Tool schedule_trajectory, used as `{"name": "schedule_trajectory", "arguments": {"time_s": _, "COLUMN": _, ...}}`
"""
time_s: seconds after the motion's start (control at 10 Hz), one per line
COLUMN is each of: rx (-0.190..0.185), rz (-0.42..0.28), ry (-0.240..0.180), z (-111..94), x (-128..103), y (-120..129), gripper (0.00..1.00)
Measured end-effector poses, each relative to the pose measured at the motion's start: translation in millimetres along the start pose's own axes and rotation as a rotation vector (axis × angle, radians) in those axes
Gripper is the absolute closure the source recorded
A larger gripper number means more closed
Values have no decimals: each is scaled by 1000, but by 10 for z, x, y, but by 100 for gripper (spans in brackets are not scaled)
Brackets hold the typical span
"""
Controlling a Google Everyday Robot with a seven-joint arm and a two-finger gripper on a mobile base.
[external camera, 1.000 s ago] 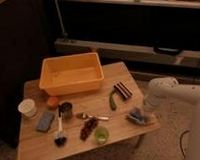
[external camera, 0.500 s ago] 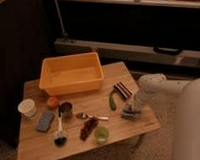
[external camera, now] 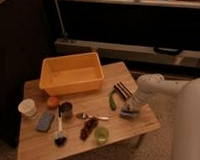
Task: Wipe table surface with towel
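A small grey-blue towel (external camera: 128, 113) lies crumpled on the wooden table (external camera: 41, 149), near its right edge. My gripper (external camera: 131, 108) comes down from the white arm (external camera: 151, 88) on the right and presses onto the towel from above. The gripper hides part of the towel.
A yellow bin (external camera: 70, 73) stands at the back. A green cucumber (external camera: 113, 100) lies just left of the towel and a striped bar just behind it. Further left are a spoon (external camera: 92, 116), green cup (external camera: 101, 134), brown cluster (external camera: 88, 128), brush (external camera: 59, 134), blue sponge (external camera: 45, 121), metal cup (external camera: 66, 110), orange ball (external camera: 53, 101) and white cup (external camera: 28, 107).
The arm has swung left and the towel has slid left with the gripper, from the table's right edge towards the cucumber. The other objects have not moved.
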Motion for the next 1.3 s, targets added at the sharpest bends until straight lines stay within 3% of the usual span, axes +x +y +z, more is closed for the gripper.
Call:
{"name": "schedule_trajectory", "arguments": {"time_s": 0.2, "rx": -4, "rz": -66, "ry": -22, "z": -125, "x": 140, "y": 218, "gripper": 100}}
{"name": "schedule_trajectory", "arguments": {"time_s": 0.4, "rx": 1, "rz": -118, "ry": -48, "z": -267, "x": 433, "y": 469, "gripper": 100}}
{"name": "schedule_trajectory", "arguments": {"time_s": 0.7, "rx": -5, "rz": -179, "ry": -30, "z": -267, "x": 734, "y": 746, "gripper": 100}}
{"name": "schedule_trajectory", "arguments": {"time_s": 0.8, "rx": -4, "rz": -175, "ry": -26, "z": -264, "x": 772, "y": 729, "gripper": 100}}
{"name": "schedule_trajectory", "arguments": {"time_s": 1.1, "rx": 31, "rz": -106, "ry": 7, "z": -261, "x": 927, "y": 367, "gripper": 100}}
{"name": "schedule_trajectory", "arguments": {"time_s": 1.3, "rx": 58, "rz": -9, "ry": -3, "z": -328, "x": 891, "y": 54, "gripper": 100}}
